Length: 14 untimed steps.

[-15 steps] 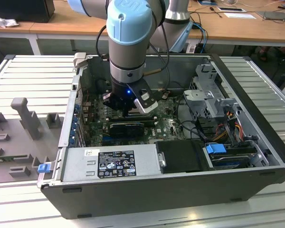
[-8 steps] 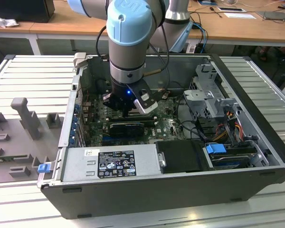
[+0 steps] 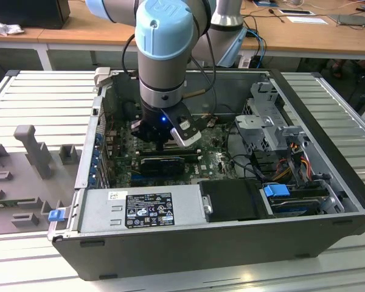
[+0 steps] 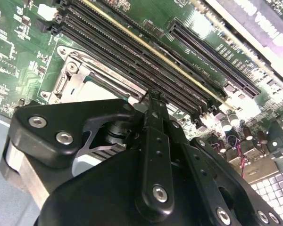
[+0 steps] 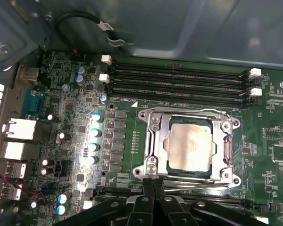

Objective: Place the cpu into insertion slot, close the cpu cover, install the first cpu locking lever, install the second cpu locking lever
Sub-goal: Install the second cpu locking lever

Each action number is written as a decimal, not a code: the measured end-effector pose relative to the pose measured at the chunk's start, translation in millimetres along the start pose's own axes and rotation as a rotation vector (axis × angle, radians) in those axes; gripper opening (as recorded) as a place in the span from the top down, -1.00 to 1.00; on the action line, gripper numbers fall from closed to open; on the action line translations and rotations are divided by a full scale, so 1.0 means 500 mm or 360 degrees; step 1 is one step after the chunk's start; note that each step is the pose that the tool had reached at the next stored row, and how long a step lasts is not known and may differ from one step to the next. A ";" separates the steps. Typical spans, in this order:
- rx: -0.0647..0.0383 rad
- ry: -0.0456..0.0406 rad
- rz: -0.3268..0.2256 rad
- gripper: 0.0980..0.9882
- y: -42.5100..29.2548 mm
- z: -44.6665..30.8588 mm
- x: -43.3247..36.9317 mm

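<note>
In the first wrist view the pale square cpu (image 5: 189, 147) lies flat in the insertion slot (image 5: 229, 151) on the green board. The silvery cpu cover (image 5: 161, 141) is folded down around it, so the cpu shows through its window. One thin lever rod (image 5: 193, 112) runs along the socket's side by the memory slots. Another lever rod (image 5: 198, 182) runs along the opposite side. My gripper (image 5: 153, 183) is shut, its tips together at that second rod near the socket's corner, with nothing seen between them. In the second wrist view a black finger (image 4: 153, 122) points at the socket (image 4: 70, 77).
In the exterior view the arm (image 3: 164, 55) reaches down into the open computer case (image 3: 231, 243). A power supply (image 3: 146, 207) and drive cage (image 3: 274, 131) flank the board. Long black memory slots (image 5: 179, 82) and blue capacitors (image 5: 95, 132) stand close around the socket.
</note>
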<state>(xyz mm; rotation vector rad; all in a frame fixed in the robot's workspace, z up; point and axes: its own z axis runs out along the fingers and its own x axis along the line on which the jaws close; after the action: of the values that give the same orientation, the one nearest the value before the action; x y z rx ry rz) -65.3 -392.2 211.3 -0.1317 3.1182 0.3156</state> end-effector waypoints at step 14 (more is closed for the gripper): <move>-0.0137 -0.0015 -0.0001 0.98 -0.025 0.011 0.026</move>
<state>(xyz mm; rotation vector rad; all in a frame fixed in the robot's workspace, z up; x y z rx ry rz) -77.1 -404.1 203.1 -0.1314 3.0959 0.4493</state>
